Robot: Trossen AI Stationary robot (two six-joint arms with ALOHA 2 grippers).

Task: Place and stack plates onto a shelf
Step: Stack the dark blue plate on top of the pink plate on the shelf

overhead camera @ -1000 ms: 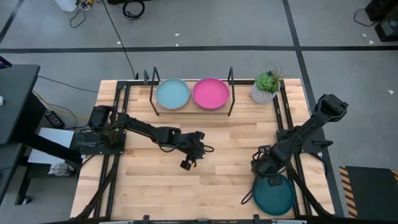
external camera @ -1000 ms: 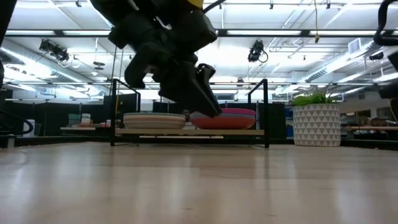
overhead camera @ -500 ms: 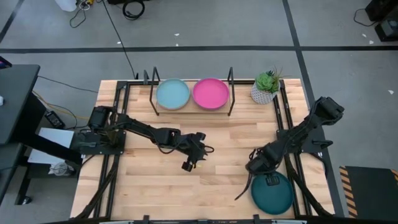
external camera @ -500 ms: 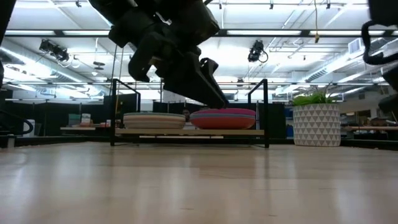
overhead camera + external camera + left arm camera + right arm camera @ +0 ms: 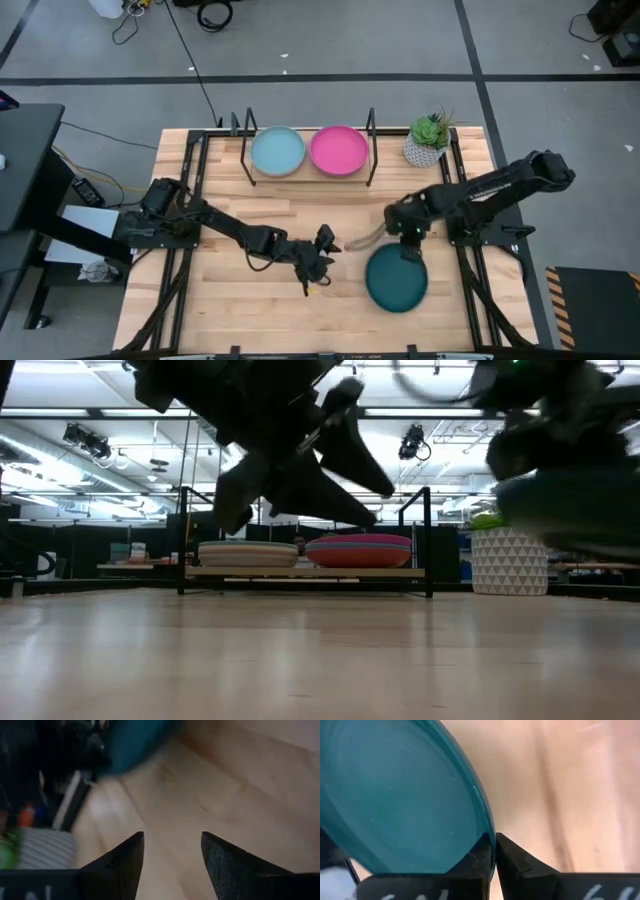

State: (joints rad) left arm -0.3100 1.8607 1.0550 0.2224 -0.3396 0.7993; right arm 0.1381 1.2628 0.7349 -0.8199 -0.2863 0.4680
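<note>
The right gripper (image 5: 492,851) is pinching the rim of the round matte dark teal plate (image 5: 396,279), carrying it above the light-wood bench (image 5: 230,300), well short of the narrow wooden shelf (image 5: 308,176). An edge grip this thin is risking a slip or tilt. The left gripper (image 5: 172,855), fingers apart, is hovering nearby, crowding the path. The light blue plate (image 5: 277,152) and magenta plate (image 5: 338,150) are occupying both shelf spots; the white-potted green plant (image 5: 428,140) is standing beside.

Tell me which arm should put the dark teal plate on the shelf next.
The right. Its hand is already shut on the rim of the dark teal plate, which it carries above the table. The left hand is open and empty at mid-table. The shelf holds two stacks.
</note>
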